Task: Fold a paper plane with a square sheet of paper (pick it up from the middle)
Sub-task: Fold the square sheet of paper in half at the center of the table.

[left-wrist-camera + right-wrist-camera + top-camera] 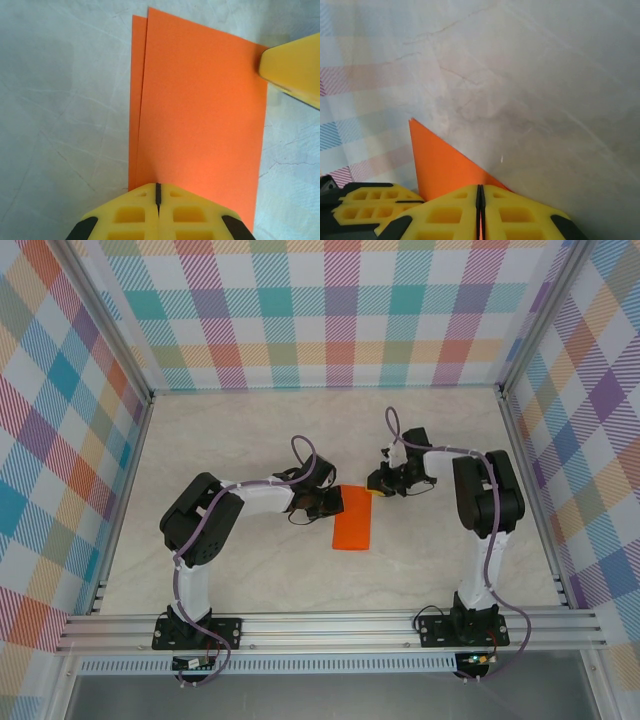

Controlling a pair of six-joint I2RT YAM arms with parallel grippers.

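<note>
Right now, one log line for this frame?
paper: folded in half, edges offset | left claw: shut, tips over one edge | right claw: slightly open at a corner, pinch unclear

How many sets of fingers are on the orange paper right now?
2. Left fingers, shut, press down on the orange paper at one edge; right fingers are slightly open on its corner.

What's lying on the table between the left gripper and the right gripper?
The folded bright orange sheet of paper, and nothing else, spans the gap from left gripper to right gripper; the top external view shows it.
</note>
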